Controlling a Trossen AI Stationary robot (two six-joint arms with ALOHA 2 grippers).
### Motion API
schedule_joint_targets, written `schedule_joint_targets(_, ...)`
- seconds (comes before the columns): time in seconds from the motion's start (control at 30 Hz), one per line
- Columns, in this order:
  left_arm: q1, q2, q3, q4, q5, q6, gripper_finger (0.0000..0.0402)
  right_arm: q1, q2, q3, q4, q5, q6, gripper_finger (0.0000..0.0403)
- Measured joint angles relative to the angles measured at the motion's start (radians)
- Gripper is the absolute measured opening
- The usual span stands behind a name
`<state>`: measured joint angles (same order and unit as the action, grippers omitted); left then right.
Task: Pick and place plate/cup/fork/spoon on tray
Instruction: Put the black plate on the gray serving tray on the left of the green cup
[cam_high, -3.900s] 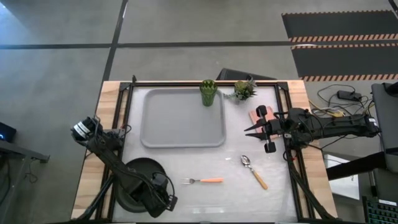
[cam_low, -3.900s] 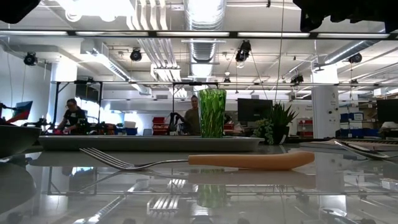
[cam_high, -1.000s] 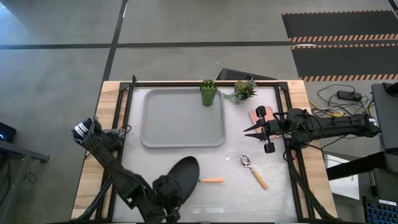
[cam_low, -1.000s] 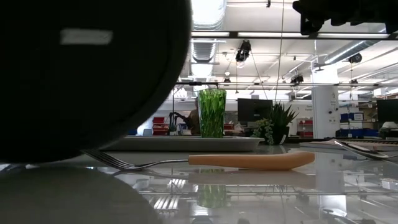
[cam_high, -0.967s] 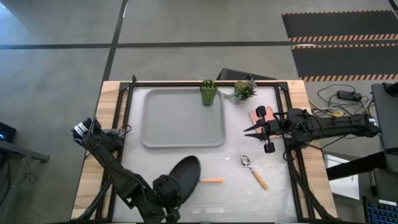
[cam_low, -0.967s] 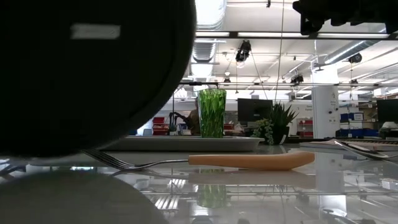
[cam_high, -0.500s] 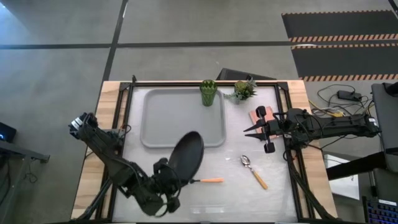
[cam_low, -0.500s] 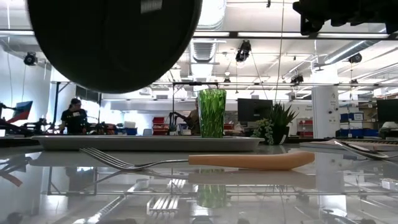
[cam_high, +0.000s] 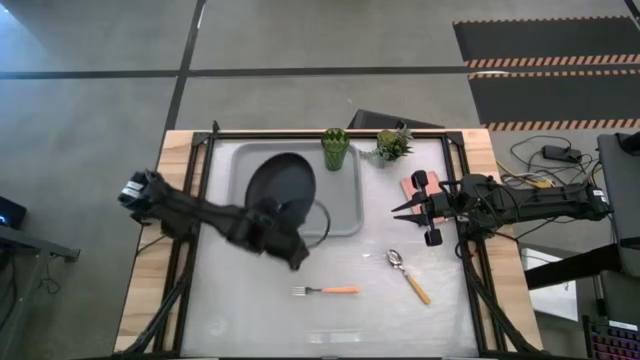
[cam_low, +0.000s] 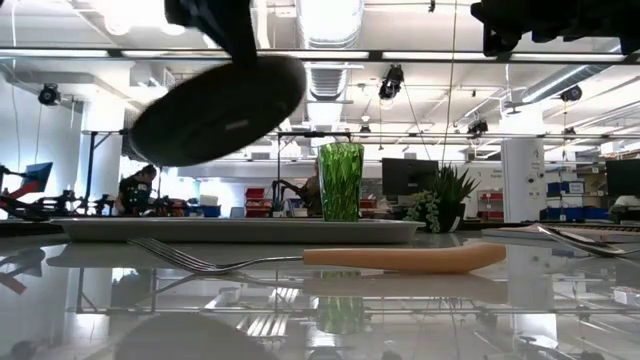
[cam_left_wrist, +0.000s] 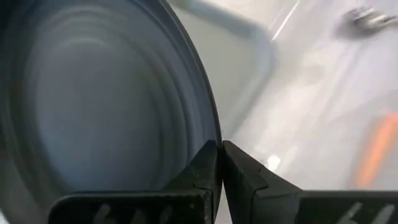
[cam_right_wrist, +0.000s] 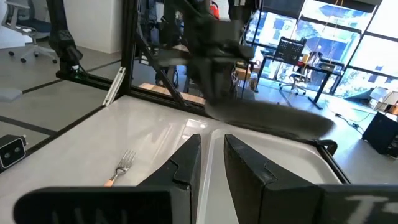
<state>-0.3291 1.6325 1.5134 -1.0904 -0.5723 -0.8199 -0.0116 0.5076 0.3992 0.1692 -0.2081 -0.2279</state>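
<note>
The tray (cam_high: 340, 215) sits at the table's 12 o'clock. Over its left half the plate (cam_high: 281, 185) hangs tilted, above the tray floor, pinched at its rim by the left gripper (cam_high: 284, 224). The right gripper (cam_high: 402, 206) waits at 3 o'clock, fingers slightly parted. The cup (cam_high: 335, 148) stands in the tray's far right corner. The spoon (cam_high: 408, 275) lies at 5 o'clock, the fork (cam_high: 326, 290) near 6.

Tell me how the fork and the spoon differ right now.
The fork ends in tines; the spoon ends in an oval bowl. The fork lies level across the high view with its tines toward the left arm's side, while the spoon lies on a slant. The fork sits nearer the table's middle, the spoon nearer the right arm. The fork's handle is orange, the spoon's yellow-tan; both lie on the table, off the tray.
</note>
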Motion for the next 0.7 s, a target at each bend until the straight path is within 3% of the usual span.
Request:
schedule_joint_targets(0.3, 0.204, 0.001, -0.156, 0.020, 0.077, 0.184, 0.0000, 0.000, 0.000, 0.000, -0.013, 0.000, -0.001, 0.0059)
schedule_joint_targets(0.7, 0.271, 0.002, -0.379, 0.273, 0.100, 0.250, 0.0000, 0.000, 0.000, 0.000, -0.014, 0.000, -0.012, 0.0059)
